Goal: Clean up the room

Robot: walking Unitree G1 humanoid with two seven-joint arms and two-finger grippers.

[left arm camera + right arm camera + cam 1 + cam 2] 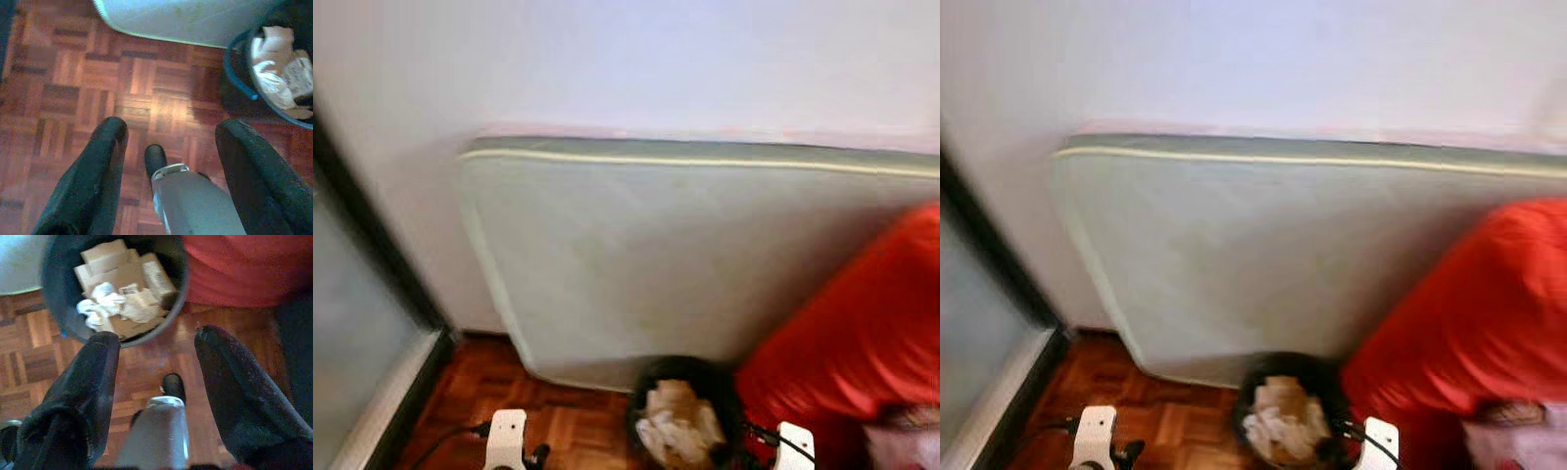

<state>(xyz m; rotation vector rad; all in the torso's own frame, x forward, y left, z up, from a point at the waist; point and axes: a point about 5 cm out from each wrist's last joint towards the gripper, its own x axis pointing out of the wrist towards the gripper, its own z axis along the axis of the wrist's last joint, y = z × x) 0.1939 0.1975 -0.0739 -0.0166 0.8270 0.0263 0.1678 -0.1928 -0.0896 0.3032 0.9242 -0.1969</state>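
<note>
A black waste bin (651, 377) stands on the parquet floor at the foot of a mattress, holding crumpled paper and cardboard scraps (122, 298). My right gripper (156, 335) hangs open just beside the bin (56, 269), nothing between its fingers. My left gripper (171, 129) is open too, over bare parquet, with the bin (274, 105) off to one side of it. Both arms hang low, and their white wrists (504, 441) show at the bottom of the head views.
A pale green mattress (685, 264) leans on the white wall straight ahead. A big red upholstered seat (862, 333) fills the right, touching the bin. A dark-framed glass door (352, 333) runs along the left. Parquet floor (73, 73) lies open between the door and the bin.
</note>
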